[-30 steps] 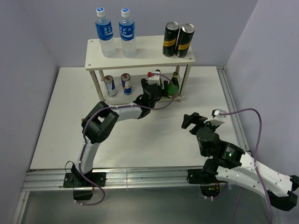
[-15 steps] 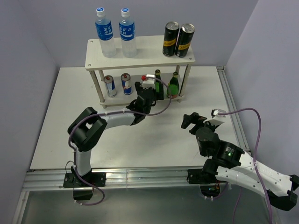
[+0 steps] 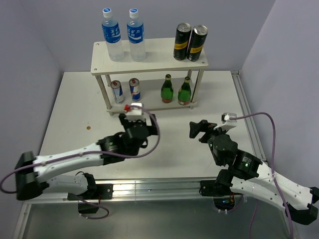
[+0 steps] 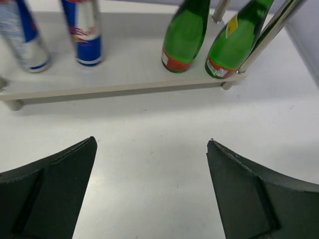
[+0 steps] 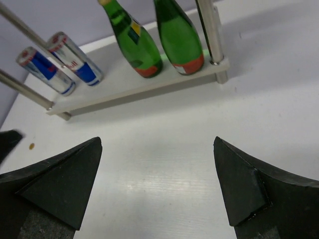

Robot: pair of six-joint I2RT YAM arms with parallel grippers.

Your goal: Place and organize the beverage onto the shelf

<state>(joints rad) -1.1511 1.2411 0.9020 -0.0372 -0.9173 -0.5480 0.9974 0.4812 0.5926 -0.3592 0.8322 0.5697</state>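
White tabletop (image 3: 75, 99), pale lilac-grey walls (image 3: 30, 30) on three sides.

The shelf (image 3: 157, 55), a low two-tier rack of pale wood boards on thin white legs, stands at the far side of the tabletop, straight ahead of both arms. Top board: two clear plastic water bottles (image 3: 111, 37) w/ blue labels and white caps at the L end, and two tall black-and-gold cans (image 3: 182, 42) at the R end. Each pair stands upright and close together. Lower board: two slim blue-and-silver cans (image 4: 84, 30) ahead-left of the L gripper (image 4: 152, 143), and two green glass bottles (image 4: 187, 32) ahead-right of it, just inside the R front leg.

L gripper: fingers spread wide, nothing btw them, well up over bare tabletop, near the shelf's front edge but apart from it. R gripper (image 5: 157, 142): also spread and empty, set back from the shelf, facing its lower R corner.

Progress, as a judgement: looks about done. All eight drinks are on the shelf, grouped by type in pairs, and I see no drink off it. What's left is prob. only parking the arms, maybe squaring up a pair. A small brown speck (image 3: 88, 128) lies on the tabletop, L of the L gripper.
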